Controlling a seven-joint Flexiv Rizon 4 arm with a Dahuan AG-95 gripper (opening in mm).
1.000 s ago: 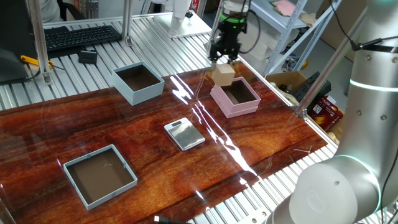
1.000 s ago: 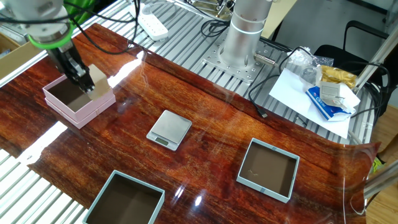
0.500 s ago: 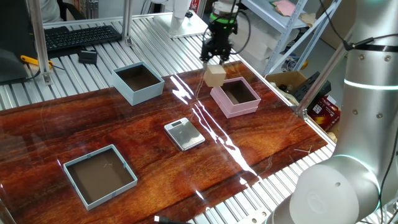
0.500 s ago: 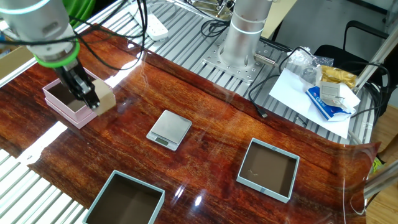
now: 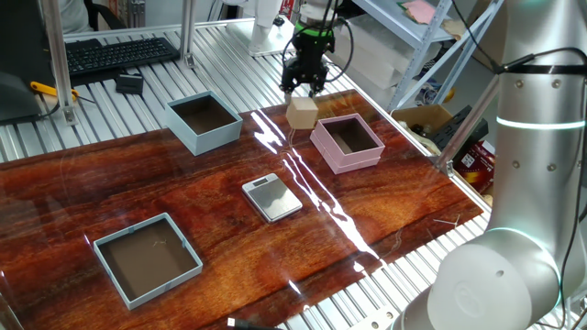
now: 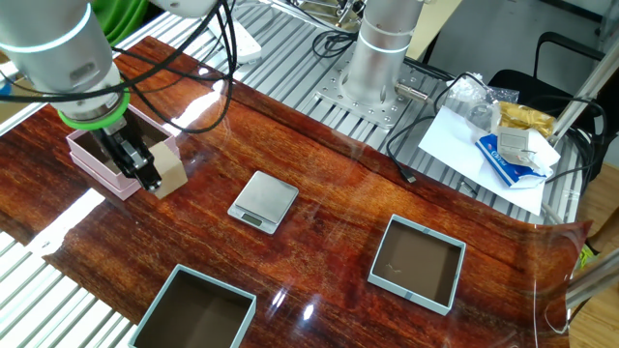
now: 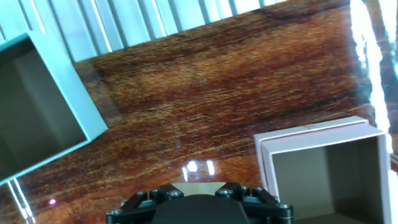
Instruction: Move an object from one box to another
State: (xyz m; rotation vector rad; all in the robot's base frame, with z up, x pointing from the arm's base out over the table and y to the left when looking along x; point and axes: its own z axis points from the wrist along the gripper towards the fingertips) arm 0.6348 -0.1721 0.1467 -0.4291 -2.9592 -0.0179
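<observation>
Clearly, the tan cube [image 5: 302, 112] is gripped by the pincer [image 5: 303, 89], which points down and holds it in the air over the tabletop [image 5: 385, 215], just beside the pink box [image 5: 347, 143] and outside its walls. The tall-walled light blue box [image 5: 204, 121] is seen well apart, on the cube's other side.

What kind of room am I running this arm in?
Most likely a robotics lab or workshop. The wood-grain table lies on a ribbed aluminium bench, a keyboard sits at the back, and metal shelving with loose cables stands beside the arm.
</observation>
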